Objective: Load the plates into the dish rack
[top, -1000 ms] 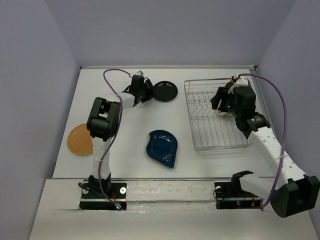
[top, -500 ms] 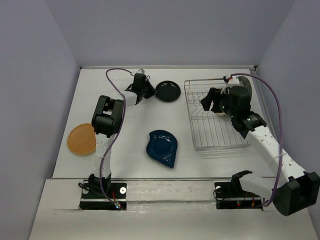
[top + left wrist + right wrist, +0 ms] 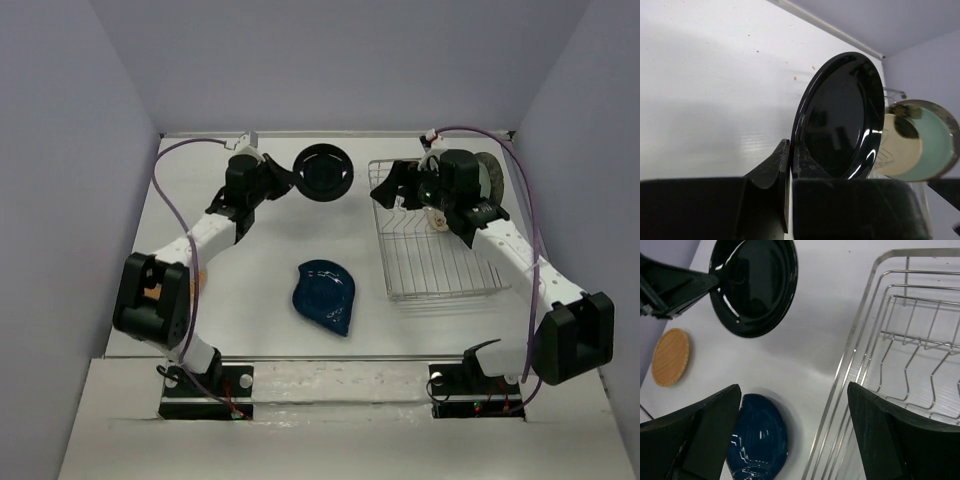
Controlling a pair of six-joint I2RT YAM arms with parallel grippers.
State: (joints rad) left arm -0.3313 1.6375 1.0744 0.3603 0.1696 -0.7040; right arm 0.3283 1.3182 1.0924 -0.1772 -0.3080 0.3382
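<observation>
Black plate (image 3: 323, 172), flat a second ago, now hangs upper centre, its rim pinched by the left gripper (image 3: 283, 180). The right gripper (image 3: 393, 186), fingers spread, nears, so a handover toward the dish rack (image 3: 440, 292) looks likely.

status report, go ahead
Left gripper shut on black plate, held on edge. Right gripper open at left rim of dish rack, between it and plate. Blue plate on table.
</observation>
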